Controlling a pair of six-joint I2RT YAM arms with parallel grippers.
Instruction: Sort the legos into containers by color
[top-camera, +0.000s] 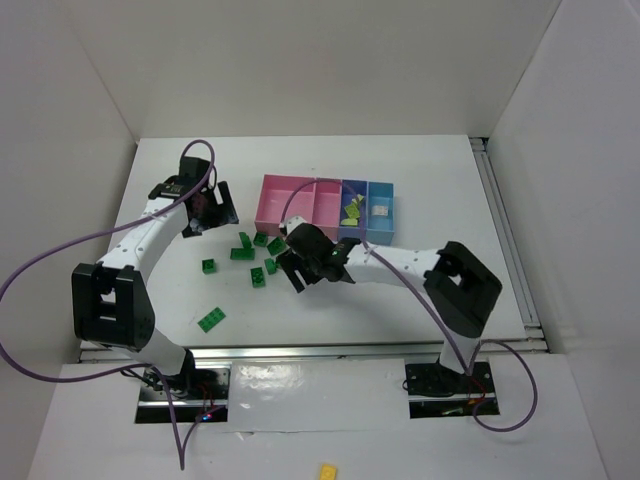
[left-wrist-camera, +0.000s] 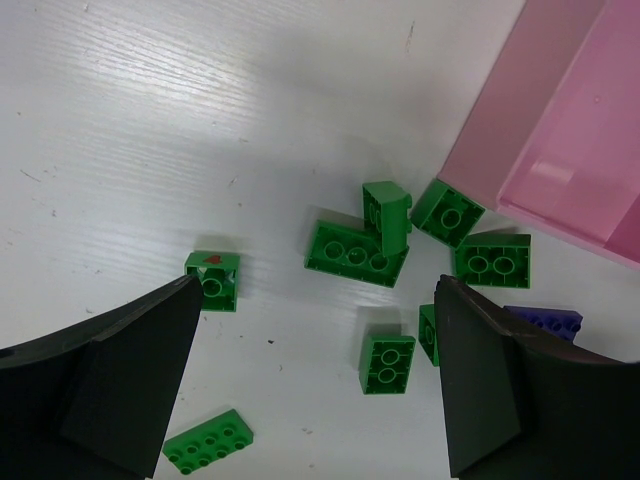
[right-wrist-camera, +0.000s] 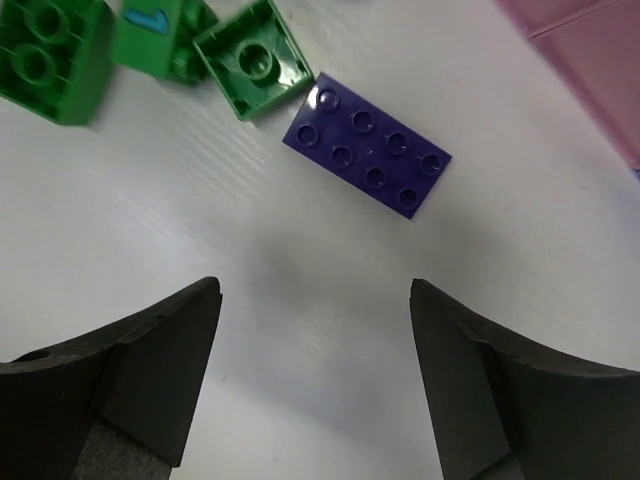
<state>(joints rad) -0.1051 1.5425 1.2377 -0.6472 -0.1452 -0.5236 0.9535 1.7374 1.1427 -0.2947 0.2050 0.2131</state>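
Several green legos (top-camera: 255, 250) lie loose on the white table just in front of the containers (top-camera: 300, 182), a tray of pink, blue and light-blue compartments. A pale yellow-green brick (top-camera: 352, 211) lies in the blue compartment and a beige brick (top-camera: 380, 210) in the light-blue one. My right gripper (top-camera: 295, 265) is open and empty above the table. In the right wrist view (right-wrist-camera: 315, 290) the dark purple brick (right-wrist-camera: 367, 146) lies just ahead of it. My left gripper (top-camera: 212, 208) is open and empty, looking down on the green bricks (left-wrist-camera: 358, 252) in the left wrist view (left-wrist-camera: 318, 290).
Single green bricks lie apart at the left (top-camera: 208, 265) and front left (top-camera: 210, 319). A bright yellow brick (top-camera: 327, 470) lies off the table at the bottom. The pink tray wall (left-wrist-camera: 480, 150) stands close to the green cluster. White walls enclose the table.
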